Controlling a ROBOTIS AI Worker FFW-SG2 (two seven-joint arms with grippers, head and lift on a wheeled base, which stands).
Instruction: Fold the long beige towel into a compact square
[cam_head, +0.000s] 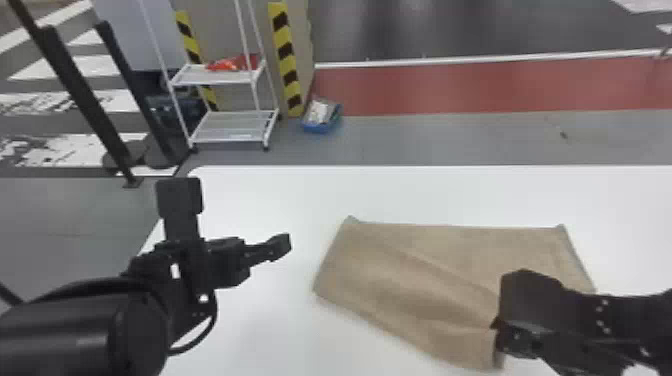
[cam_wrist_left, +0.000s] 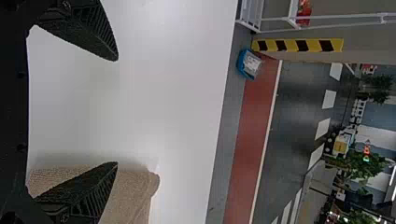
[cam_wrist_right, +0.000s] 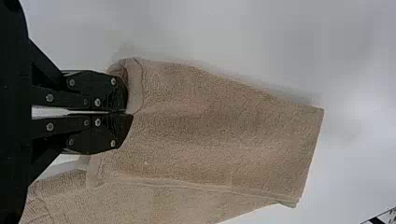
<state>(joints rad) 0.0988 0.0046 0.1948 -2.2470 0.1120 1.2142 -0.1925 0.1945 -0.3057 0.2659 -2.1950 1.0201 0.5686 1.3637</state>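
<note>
Pinching the beige towel, right jaws together, left jaws wide.

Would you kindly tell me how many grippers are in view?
2: the left gripper is open over the white table, left of the towel; the right gripper is shut on the towel's near side.

The left arm is black, its forearm a thick, smooth cylinder with a soft grey sheen, and a thin black cable loops beside the blocky wrist, which carries small pale patches. The left jaws have dark, textured wedge-shaped fingers with slanting ribs. The right arm is black too, with a row of little pale dots. The right jaws are angular black pieces, studded with round, silvery screws.
</note>
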